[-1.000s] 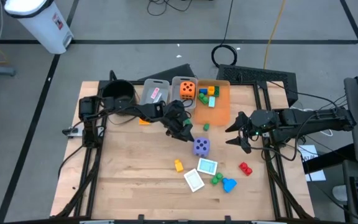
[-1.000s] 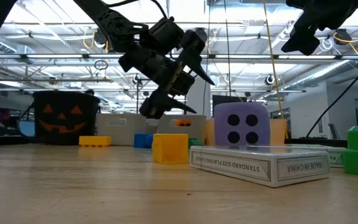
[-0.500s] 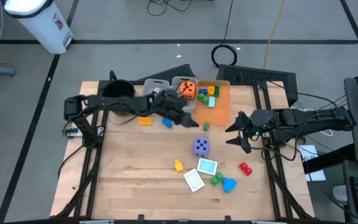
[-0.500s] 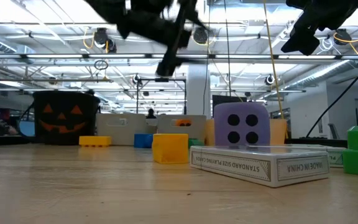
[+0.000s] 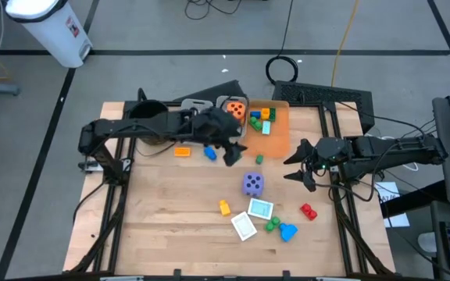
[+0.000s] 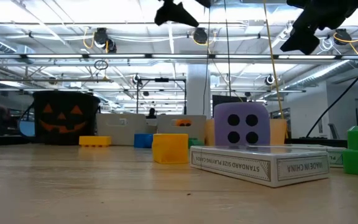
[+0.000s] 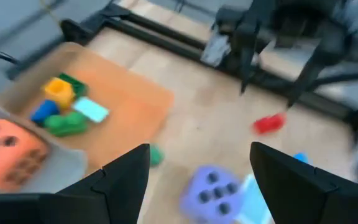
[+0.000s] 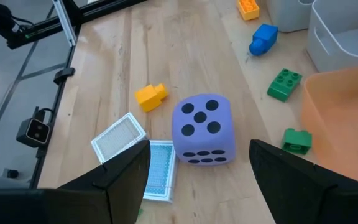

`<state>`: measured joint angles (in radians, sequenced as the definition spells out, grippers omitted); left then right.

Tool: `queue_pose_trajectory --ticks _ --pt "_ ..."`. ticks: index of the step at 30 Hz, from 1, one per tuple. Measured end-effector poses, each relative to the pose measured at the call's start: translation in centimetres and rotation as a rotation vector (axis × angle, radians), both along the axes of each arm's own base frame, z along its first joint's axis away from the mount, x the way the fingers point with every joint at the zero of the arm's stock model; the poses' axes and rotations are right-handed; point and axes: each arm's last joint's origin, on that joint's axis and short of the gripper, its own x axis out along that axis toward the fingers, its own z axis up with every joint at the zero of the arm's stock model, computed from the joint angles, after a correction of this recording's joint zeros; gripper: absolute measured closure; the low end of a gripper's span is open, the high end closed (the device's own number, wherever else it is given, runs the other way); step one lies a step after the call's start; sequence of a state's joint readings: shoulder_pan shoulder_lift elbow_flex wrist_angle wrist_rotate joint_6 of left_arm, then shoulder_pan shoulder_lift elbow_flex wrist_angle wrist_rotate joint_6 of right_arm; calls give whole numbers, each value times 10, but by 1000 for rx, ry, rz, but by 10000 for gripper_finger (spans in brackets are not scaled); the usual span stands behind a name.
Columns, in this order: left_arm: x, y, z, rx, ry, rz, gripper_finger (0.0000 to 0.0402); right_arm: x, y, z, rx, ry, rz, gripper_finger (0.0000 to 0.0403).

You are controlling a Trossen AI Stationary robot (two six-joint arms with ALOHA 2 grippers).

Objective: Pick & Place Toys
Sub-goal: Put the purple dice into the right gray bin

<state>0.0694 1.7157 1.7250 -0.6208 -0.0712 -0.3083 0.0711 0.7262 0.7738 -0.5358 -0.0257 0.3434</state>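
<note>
Toys mostly loose on the table: orange block (image 5: 181,151), blue block (image 5: 210,154), purple die (image 5: 252,184), cards (image 5: 260,209) near the front. Risk: left gripper (image 5: 233,151), jaws wide & empty, hangs just beside the bins; a low sweep could nudge the grey bin (image 5: 194,109) or knock the blue block away. Right gripper (image 5: 301,166), also wide & empty, waits by the right edge. Orange die (image 5: 237,112) sits in a grey bin; orange bin (image 5: 278,136) holds a few small blocks.

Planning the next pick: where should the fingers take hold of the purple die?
Probably from above, fingers on two opposite flat side faces of the purple die. It sits square on the table, right up against the cards on one side, but its other sides look free.
</note>
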Motion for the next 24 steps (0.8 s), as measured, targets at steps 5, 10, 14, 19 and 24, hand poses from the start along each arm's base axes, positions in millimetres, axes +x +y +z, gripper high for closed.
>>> queue_pose_trajectory --ticks 5,10,14,19,24 --pt "1 -18 -10 -5 37 -6 117 0 0 0 20 1 -12 138" --pt "0 -18 -36 -212 88 57 117 1 0 0 31 6 -20 138" --pt "0 -16 -58 -402 109 147 117 1 0 0 31 6 -21 138" --pt "6 -19 -83 -478 21 163 117 1 0 0 30 6 -22 138" --pt "10 -23 -95 -407 -88 111 117 1 0 0 44 7 -32 138"
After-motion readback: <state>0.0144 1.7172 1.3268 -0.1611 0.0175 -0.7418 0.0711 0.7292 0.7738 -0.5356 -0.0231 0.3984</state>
